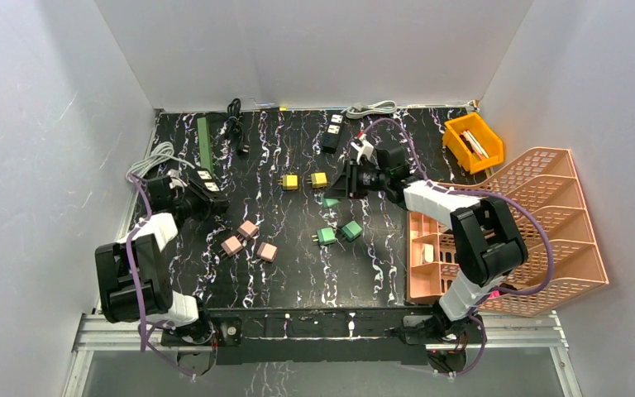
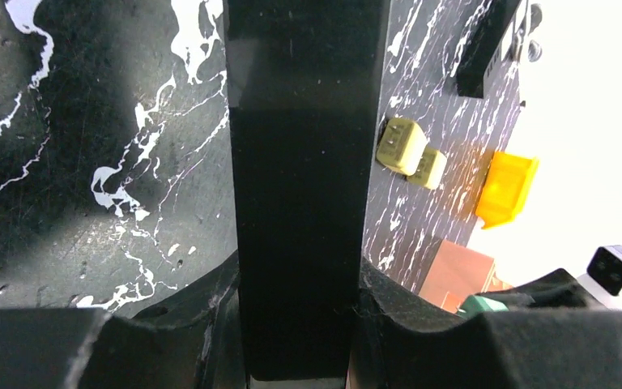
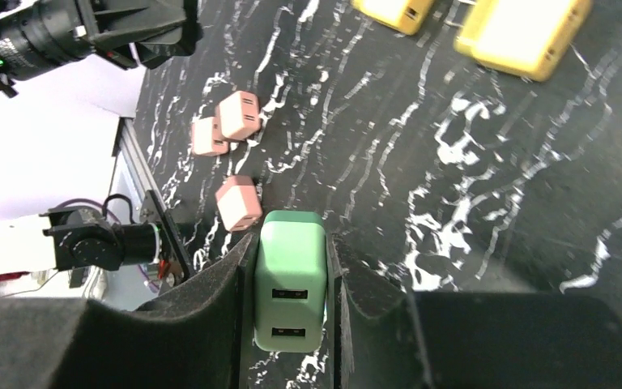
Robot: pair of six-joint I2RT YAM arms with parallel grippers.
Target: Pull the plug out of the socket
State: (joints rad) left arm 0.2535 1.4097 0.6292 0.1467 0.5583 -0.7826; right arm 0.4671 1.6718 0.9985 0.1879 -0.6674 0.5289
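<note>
- The black socket strip (image 2: 296, 162) is clamped in the left pincer (image 2: 296, 304). It is held at the left side of the tabletop (image 1: 298, 281), with its long body running between the fingers.
- A green plug (image 3: 290, 259) is gripped across its sides by the right pincer (image 3: 290, 324). It is held right of the middle of the tabletop, well apart from the strip.
- No socket is seen around that plug, so it is judged to be free and the pulling step done for this one. Its prongs are hidden.
- Whether another plug is seated in the held strip cannot be told from these views.
- The next move is judged to be the setting down of the green plug, probably near the loose green plugs (image 1: 326, 236) that lie nearer the arms. A low, gentle release is called for, so that those are not knocked.
- If a further plug is to be drawn, the strip would have to be pinned firmly and the pull made straight along the prongs.
- No brand, label or writing can be read. Only two slot-like ports are seen on the green plug's face, and the pale marks on the strip are too small to make out.
</note>
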